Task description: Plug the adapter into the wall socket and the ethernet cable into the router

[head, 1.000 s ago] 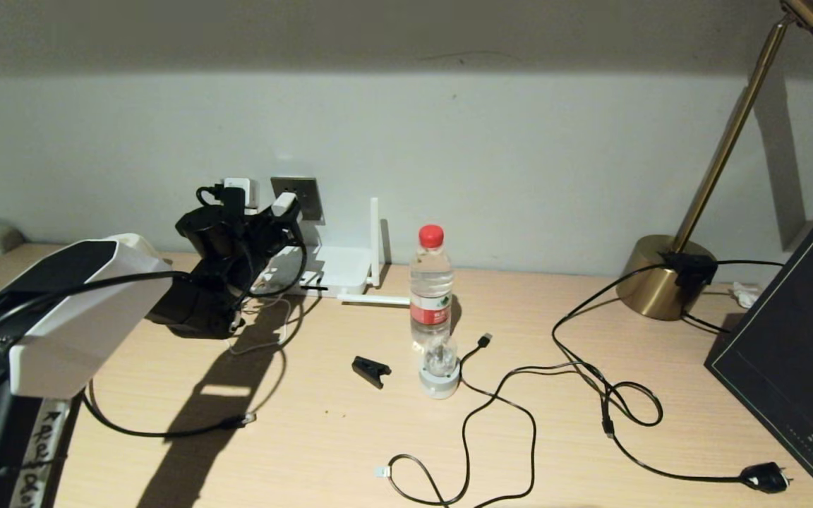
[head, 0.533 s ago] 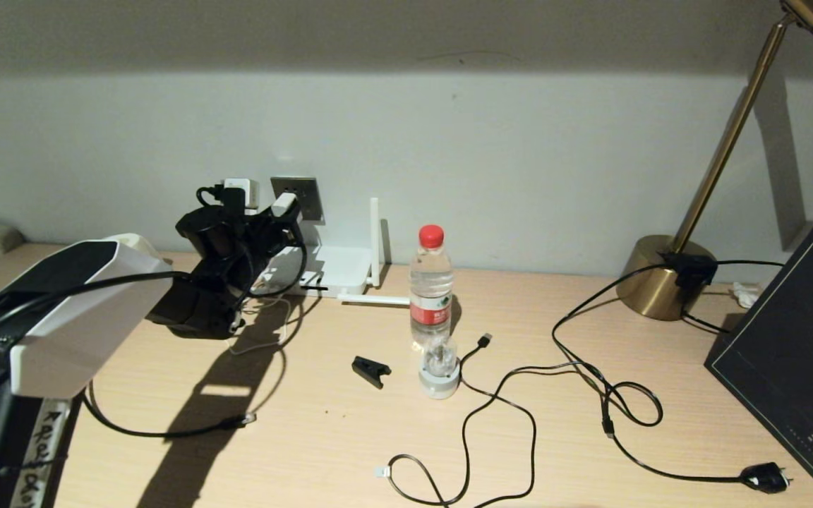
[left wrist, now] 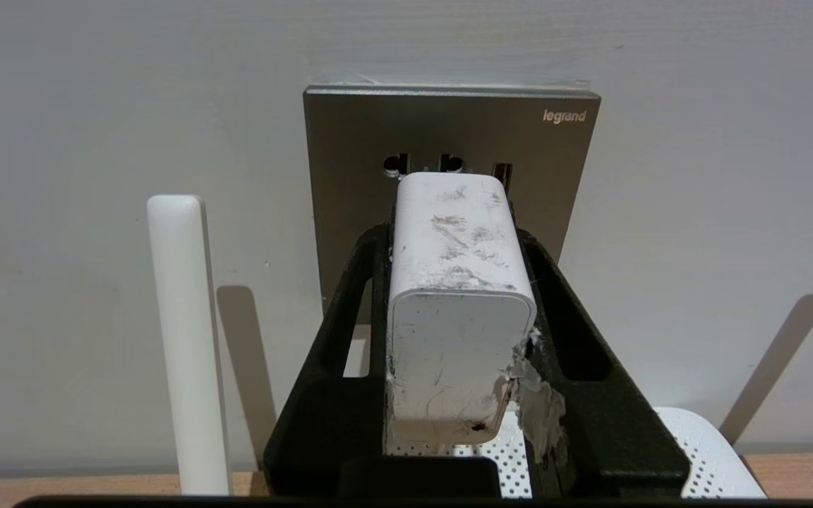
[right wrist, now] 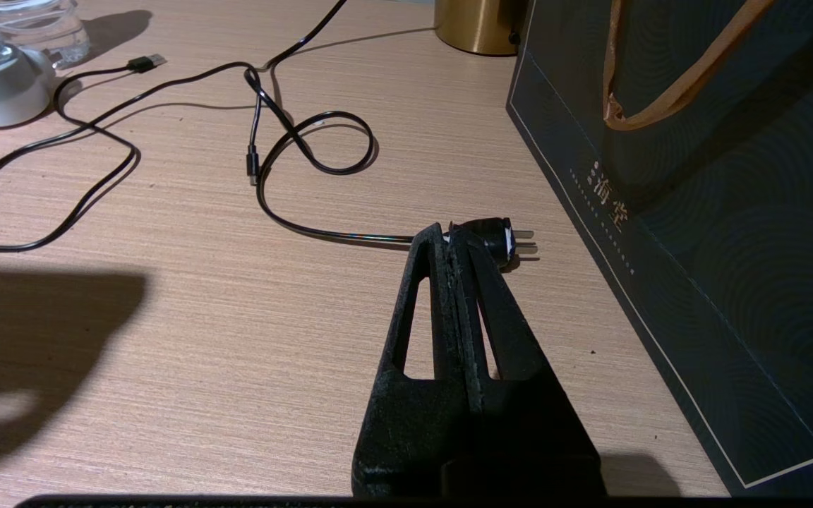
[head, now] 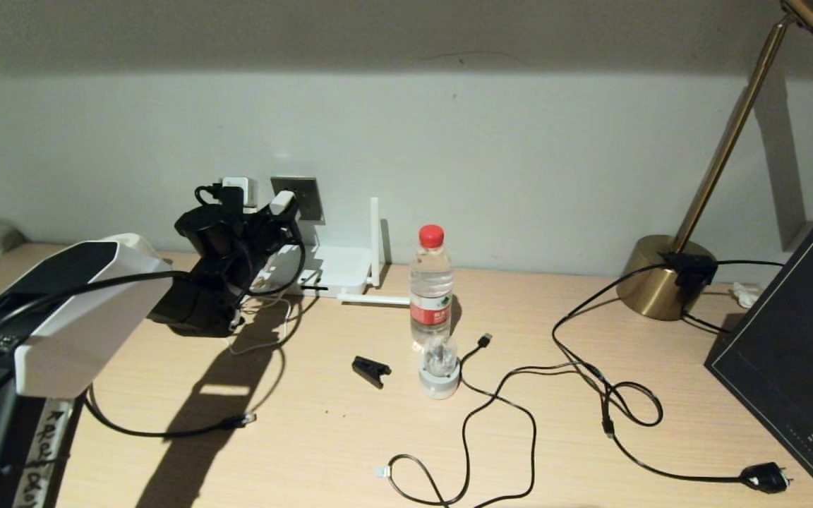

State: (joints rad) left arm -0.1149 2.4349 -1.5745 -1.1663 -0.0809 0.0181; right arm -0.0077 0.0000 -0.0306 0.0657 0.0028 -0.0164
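i've got the left hand clamped on the adapter, raised at the wall socket with the adapter's front end right at the plug holes. the router sits on the desk just below. the ethernet cable lies loose near me. my right hand hangs clenched, empty, over a mains plug.

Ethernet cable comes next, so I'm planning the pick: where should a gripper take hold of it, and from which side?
Grip the ethernet cable just behind its plug, coming from above. That end lies flat and free on the desk, jaws straddling the cord across its run.
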